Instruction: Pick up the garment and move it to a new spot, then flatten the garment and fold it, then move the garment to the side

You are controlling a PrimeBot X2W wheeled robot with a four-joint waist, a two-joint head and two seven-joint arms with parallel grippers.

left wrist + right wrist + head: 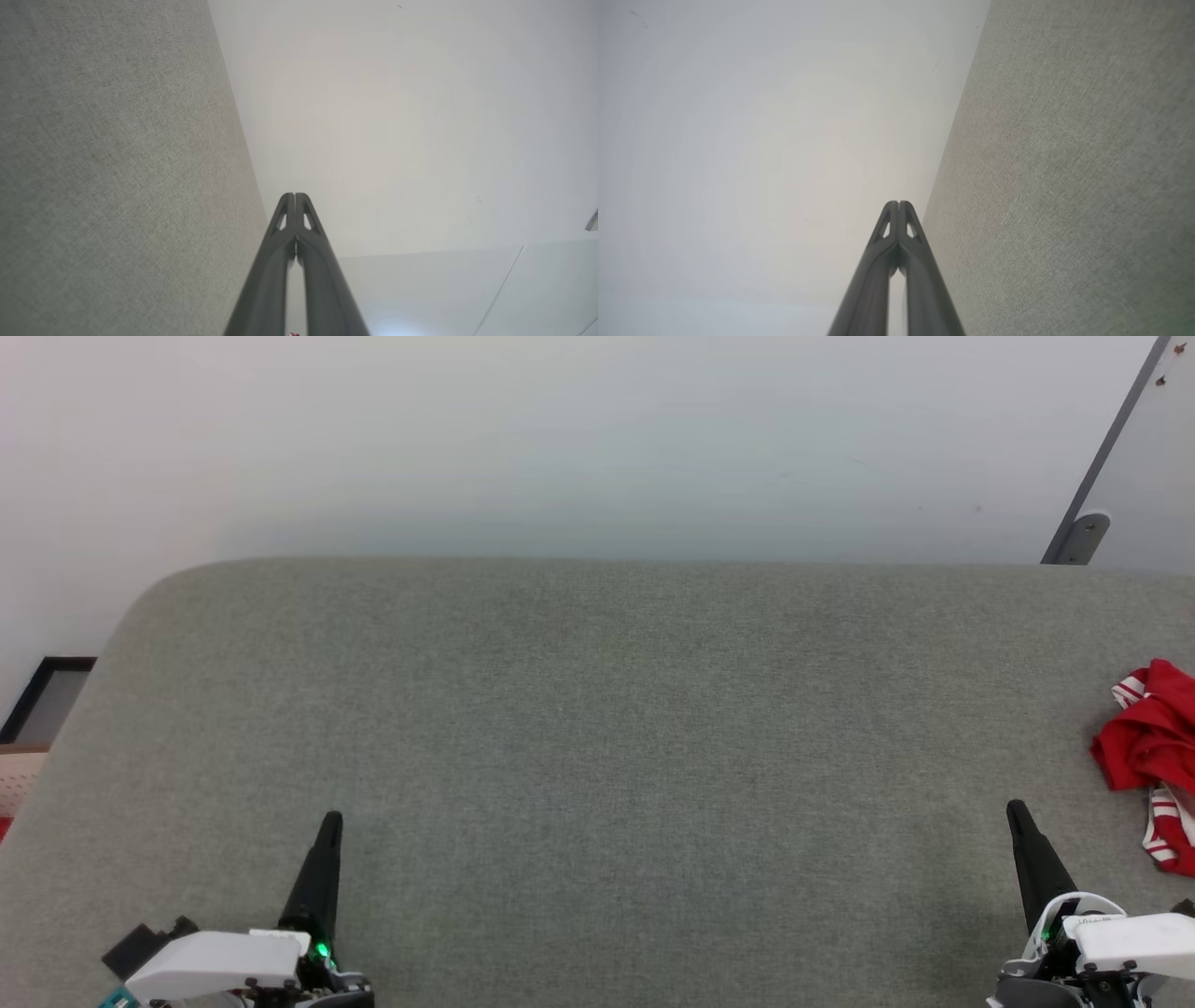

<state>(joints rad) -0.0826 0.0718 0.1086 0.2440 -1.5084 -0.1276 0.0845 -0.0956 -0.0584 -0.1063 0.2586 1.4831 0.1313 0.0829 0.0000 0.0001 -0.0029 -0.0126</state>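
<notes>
The garment (1150,747), red with white and striped trim, lies crumpled at the far right edge of the grey fabric surface (597,756), partly cut off by the head view's border. My right gripper (1018,810) stands shut at the lower right, a short way left of and nearer than the garment, holding nothing. At the lower left my left gripper (331,821) is shut too, far from the garment. In the wrist views the left gripper (295,195) and the right gripper (899,203) show their fingertips pressed together over the surface's edge and a pale wall.
The grey surface has a rounded far-left corner and ends at a pale wall (560,439). A grey slanted bar with a bracket (1083,532) stands at the back right. A dark-framed panel (47,695) sits off the left edge.
</notes>
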